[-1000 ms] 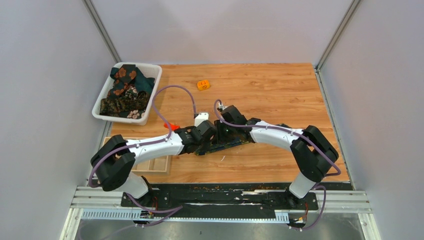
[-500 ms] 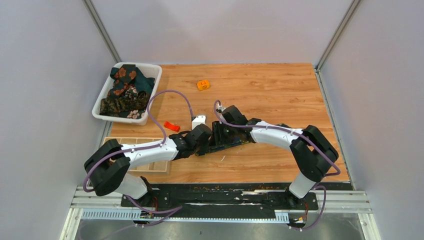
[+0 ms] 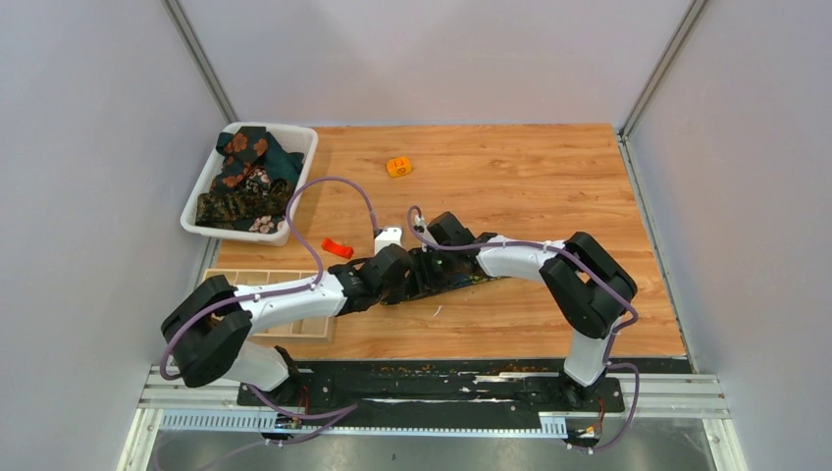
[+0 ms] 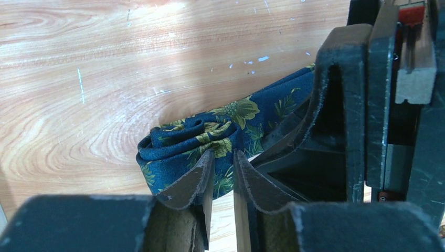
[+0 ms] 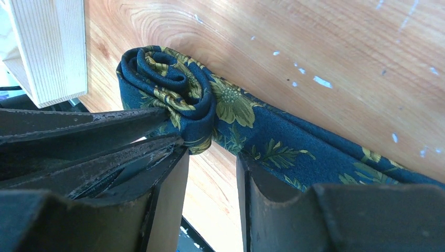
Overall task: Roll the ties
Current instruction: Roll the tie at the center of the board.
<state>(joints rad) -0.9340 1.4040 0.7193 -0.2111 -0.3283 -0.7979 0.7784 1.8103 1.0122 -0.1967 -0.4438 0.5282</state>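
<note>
The right gripper (image 5: 210, 155) has slid left and, spread, straddles the navy tie (image 4: 210, 131) in the middle of the counter (image 3: 549, 177). The left gripper (image 4: 223, 153) pinches the rolled end, so rolling looks only begun.

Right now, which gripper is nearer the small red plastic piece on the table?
Left. The left gripper, jaws pinching the rolled end of the navy tie, sits just right of the red piece. The right gripper is farther right, beyond the left one.
</note>
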